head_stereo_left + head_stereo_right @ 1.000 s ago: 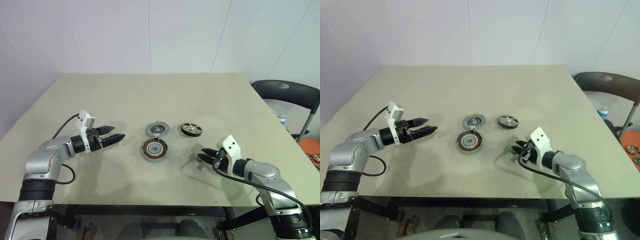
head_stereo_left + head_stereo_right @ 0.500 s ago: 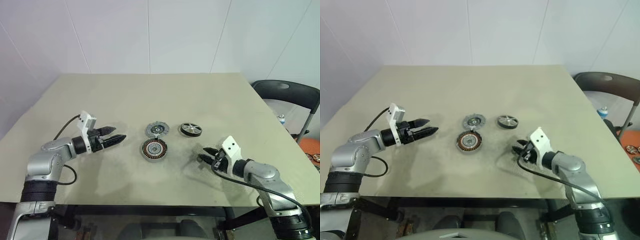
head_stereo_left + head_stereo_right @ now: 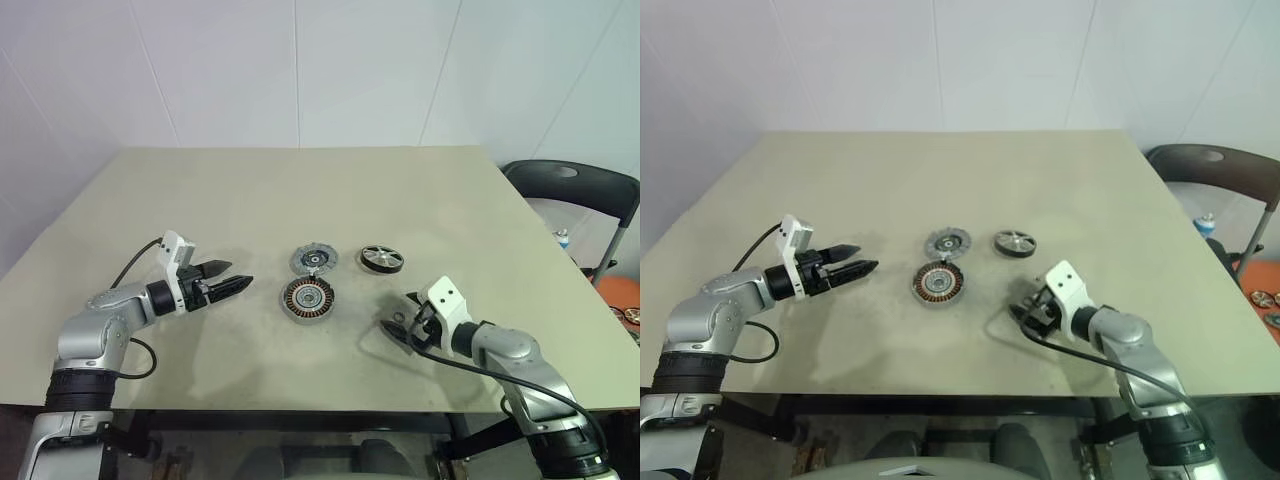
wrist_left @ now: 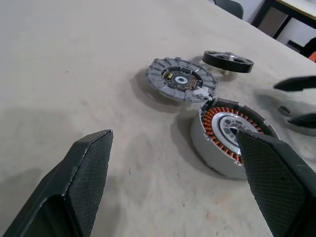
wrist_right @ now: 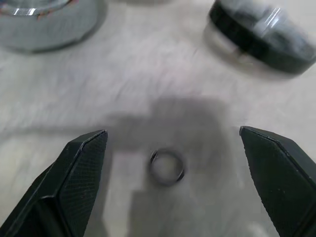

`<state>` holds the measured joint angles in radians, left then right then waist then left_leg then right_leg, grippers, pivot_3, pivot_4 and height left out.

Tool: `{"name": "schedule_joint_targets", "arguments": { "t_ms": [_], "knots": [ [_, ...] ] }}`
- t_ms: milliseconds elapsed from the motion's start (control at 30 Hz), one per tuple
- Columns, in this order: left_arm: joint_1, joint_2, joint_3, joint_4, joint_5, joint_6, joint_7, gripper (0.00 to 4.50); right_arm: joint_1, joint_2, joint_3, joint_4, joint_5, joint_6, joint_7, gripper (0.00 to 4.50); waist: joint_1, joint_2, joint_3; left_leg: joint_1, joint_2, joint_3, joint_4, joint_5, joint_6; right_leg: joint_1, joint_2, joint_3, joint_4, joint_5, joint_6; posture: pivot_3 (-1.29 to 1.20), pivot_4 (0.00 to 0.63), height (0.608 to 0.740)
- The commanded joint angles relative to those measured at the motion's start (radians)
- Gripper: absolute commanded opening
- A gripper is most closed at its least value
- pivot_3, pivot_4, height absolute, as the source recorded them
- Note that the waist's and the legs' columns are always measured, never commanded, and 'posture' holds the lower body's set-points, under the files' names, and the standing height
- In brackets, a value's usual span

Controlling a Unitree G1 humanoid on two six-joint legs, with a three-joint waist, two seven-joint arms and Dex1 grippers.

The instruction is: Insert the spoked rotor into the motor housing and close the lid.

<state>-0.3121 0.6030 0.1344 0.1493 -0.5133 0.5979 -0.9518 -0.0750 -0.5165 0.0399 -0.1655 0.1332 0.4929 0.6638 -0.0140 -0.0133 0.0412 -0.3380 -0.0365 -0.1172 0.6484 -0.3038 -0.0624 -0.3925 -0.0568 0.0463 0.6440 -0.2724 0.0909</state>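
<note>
right gripper (image 5: 168,143) jaws wide, small dark ring (image 5: 167,166) on table (image 3: 250,190) between the fingers. left gripper (image 4: 175,173) open, empty. housing (image 3: 308,298) mid-table, lid (image 3: 315,260) just behind, rotor (image 3: 382,259) beside lid.

On the table (image 3: 200,200), three parts crowded the centre: the motor housing (image 3: 308,298), the lid (image 3: 315,260) touching it at 12 o'clock, and the spoked rotor (image 3: 382,259) at 2 o'clock, a narrow gap away. A small washer ring (image 5: 167,166) lay between the right gripper's (image 3: 399,325) spread fingers. The left gripper (image 3: 234,287) had bare tabletop between it and the housing.
</note>
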Motion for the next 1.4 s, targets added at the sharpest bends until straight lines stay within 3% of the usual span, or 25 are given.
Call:
{"name": "schedule_joint_targets", "arguments": {
  "t_ms": [33, 367, 500, 867, 1400],
  "knots": [
    [0.0, -0.002, 0.027, -0.042, -0.017, -0.012, 0.009, 4.26, -0.04, 0.013, -0.002, 0.007, 0.029, 0.023, 0.005, 4.49, 0.001, 0.0, 0.0, 0.0, 0.0, 0.0, 0.0, 0.0, 0.0, 0.0, 0.0, 0.0, 0.0, 0.0, 0.0, 0.0, 0.0, 0.74],
    [0.009, -0.006, 0.032, -0.048, -0.017, -0.016, 0.018, 4.26, -0.048, 0.0, -0.087, -0.024, 0.267, 0.278, 0.119, 4.49, 0.003, 0.0, 0.0, 0.0, 0.0, 0.0, 0.0, 0.0, 0.0, 0.0, 0.0, 0.0, 0.0, 0.0, 0.0, 0.0, 0.0, 0.74],
    [0.011, -0.006, 0.033, -0.048, -0.017, -0.013, 0.018, 4.26, -0.039, -0.017, -0.096, -0.045, 0.292, 0.262, 0.133, 4.49, 0.002, 0.0, 0.0, 0.0, 0.0, 0.0, 0.0, 0.0, 0.0, 0.0, 0.0, 0.0, 0.0, 0.0, 0.0, 0.0, 0.0, 0.74],
    [-0.002, 0.0, 0.03, -0.036, -0.01, -0.018, 0.012, 4.26, -0.026, -0.036, -0.051, 0.064, 0.153, 0.074, 0.074, 4.49, 0.002, 0.0, 0.0, 0.0, 0.0, 0.0, 0.0, 0.0, 0.0, 0.0, 0.0, 0.0, 0.0, 0.0, 0.0, 0.0, 0.0, 0.74],
    [0.014, 0.004, 0.036, -0.053, -0.018, -0.01, 0.011, 4.26, 0.01, -0.046, -0.036, 0.045, 0.156, 0.074, 0.1, 4.49, 0.003, -0.001, 0.0, 0.0, 0.0, 0.0, 0.0, 0.0, 0.0, 0.0, 0.0, 0.0, 0.0, 0.0, 0.0, 0.0, 0.0, 0.74]
  ]
}}
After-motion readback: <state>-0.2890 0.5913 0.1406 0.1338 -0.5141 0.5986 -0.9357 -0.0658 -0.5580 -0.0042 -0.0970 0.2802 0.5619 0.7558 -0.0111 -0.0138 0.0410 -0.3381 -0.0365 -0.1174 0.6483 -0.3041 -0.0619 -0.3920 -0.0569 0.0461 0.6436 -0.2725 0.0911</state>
